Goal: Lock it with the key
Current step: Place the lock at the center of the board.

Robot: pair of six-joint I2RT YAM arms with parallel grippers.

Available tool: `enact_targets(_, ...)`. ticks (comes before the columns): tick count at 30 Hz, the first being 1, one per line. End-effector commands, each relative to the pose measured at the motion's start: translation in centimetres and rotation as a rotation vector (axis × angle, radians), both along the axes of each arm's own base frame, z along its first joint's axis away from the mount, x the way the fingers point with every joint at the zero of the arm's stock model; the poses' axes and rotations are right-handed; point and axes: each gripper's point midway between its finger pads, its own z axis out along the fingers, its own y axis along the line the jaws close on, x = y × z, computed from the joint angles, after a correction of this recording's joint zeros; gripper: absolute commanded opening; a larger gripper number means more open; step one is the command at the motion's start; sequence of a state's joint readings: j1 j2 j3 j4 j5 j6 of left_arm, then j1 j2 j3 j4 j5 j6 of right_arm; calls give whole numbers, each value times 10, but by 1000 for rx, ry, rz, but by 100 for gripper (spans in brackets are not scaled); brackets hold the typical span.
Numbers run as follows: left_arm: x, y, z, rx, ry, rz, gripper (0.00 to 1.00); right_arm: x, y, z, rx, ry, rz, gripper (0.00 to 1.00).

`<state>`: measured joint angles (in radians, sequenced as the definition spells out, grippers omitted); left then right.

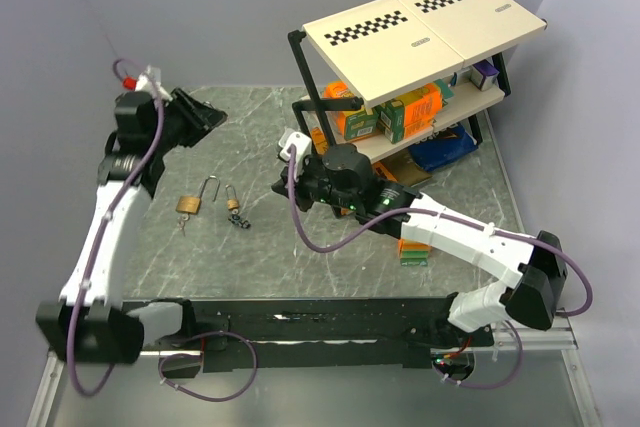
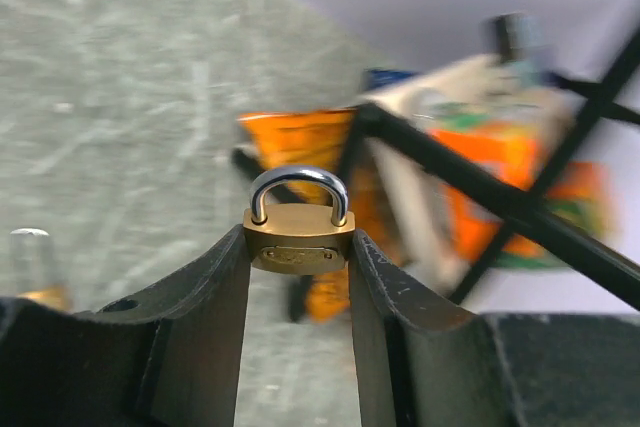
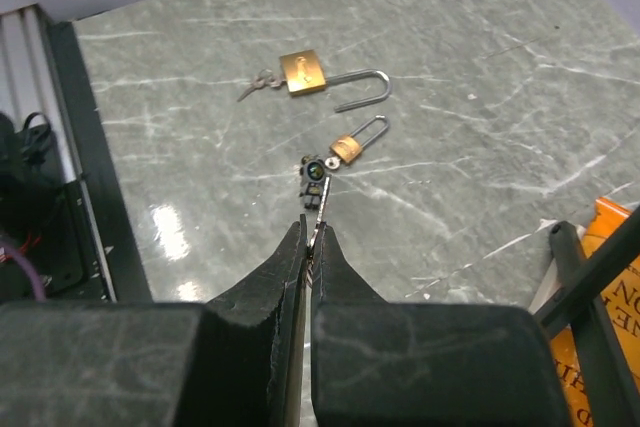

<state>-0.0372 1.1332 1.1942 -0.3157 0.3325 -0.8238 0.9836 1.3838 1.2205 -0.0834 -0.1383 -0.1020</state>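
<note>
My left gripper (image 2: 298,252) is shut on a small brass padlock (image 2: 298,237), gripping its body by both sides with the steel shackle pointing up and pushed in. In the top view this gripper (image 1: 212,115) is raised at the back left. My right gripper (image 3: 310,234) is shut on a thin metal key (image 3: 318,209), whose blade pokes out past the fingertips. In the top view it (image 1: 283,183) hovers mid-table. On the table lie a larger brass padlock (image 3: 303,72) with an open shackle and a key in it, and a small brass padlock (image 3: 347,147) beside a black key fob (image 3: 314,173).
A black-framed shelf rack (image 1: 420,37) with a checker-marked white top stands at the back right, holding orange and green boxes (image 1: 410,112). More orange packets (image 1: 412,249) lie under my right arm. A black rail (image 1: 300,319) runs along the table's front edge.
</note>
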Motion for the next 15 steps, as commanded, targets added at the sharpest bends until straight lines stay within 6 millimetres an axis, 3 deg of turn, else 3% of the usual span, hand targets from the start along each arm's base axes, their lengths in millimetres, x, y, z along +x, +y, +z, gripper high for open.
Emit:
enact_targets(1, 34, 18, -50, 238, 146, -7, 1, -19, -12, 29, 50, -52, 72, 0)
enact_targets(5, 60, 11, -90, 368, 245, -99, 1, -33, -15, 35, 41, -84, 151, 0)
enact_targets(6, 73, 1, -104, 403, 275, -122, 1, -36, -16, 37, 41, -92, 160, 0)
enact_targets(8, 75, -15, -124, 476, 330, -186, 1, -38, -19, 39, 33, -106, 175, 0)
enact_targets(9, 87, -19, -140, 499, 363, -197, 1, -40, -20, 40, 30, -111, 183, 0)
enact_targets(15, 118, -42, -207, 545, 516, -242, 1, -42, -26, 44, 10, -141, 194, 0)
